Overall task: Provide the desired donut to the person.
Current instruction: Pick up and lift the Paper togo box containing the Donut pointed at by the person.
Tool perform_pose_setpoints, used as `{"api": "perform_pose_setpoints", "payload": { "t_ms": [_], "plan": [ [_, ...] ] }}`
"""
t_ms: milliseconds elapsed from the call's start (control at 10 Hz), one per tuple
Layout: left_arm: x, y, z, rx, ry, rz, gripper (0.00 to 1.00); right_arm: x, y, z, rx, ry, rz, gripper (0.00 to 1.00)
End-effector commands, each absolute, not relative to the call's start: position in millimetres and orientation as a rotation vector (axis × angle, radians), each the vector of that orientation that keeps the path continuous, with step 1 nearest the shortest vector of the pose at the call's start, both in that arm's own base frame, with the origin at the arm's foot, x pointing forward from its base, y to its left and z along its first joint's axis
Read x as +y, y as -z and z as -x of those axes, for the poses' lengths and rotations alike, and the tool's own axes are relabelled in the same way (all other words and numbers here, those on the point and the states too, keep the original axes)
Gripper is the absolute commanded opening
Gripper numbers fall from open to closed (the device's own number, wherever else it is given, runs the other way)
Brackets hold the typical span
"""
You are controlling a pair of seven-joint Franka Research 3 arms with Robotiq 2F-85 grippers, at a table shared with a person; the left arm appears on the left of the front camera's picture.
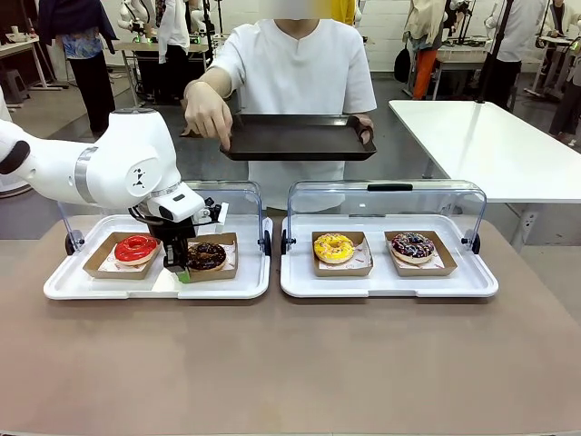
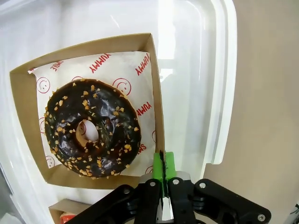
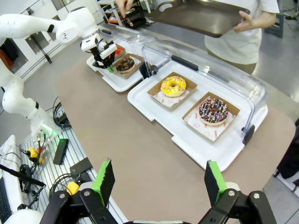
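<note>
In front of me, the brown tabletop carries two white trays side by side: left tray, right tray.

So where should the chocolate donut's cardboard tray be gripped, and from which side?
Grip the cardboard tray by its thin upright wall on the robot's side, near the corner beside the red donut, coming from above. The chocolate donut fills the middle and is glazed, so that wall looks like the cleanest pinch. The left gripper is shut on it there.
</note>
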State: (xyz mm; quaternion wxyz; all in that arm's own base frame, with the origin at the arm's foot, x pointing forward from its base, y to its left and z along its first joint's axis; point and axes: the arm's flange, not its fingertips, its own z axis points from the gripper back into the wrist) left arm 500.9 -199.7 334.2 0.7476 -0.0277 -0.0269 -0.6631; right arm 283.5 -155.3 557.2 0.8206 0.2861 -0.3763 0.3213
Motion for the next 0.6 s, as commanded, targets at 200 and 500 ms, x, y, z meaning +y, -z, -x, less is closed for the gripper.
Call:
{"api": "perform_pose_setpoints", "payload": {
  "t_ms": [200, 500],
  "plan": [
    [-198.7, -343.3, -497.7, -0.073, 1.5, 0.03, 0.0, -154.8, -555.9, -282.9, -0.801, -0.683, -0.609, 1.0],
    [-199.2, -413.8, -450.5, -0.143, 1.572, -0.026, 0.0, -154.8, -555.9, -282.9, -0.801, -0.683, -0.609, 1.0]
  ]
}}
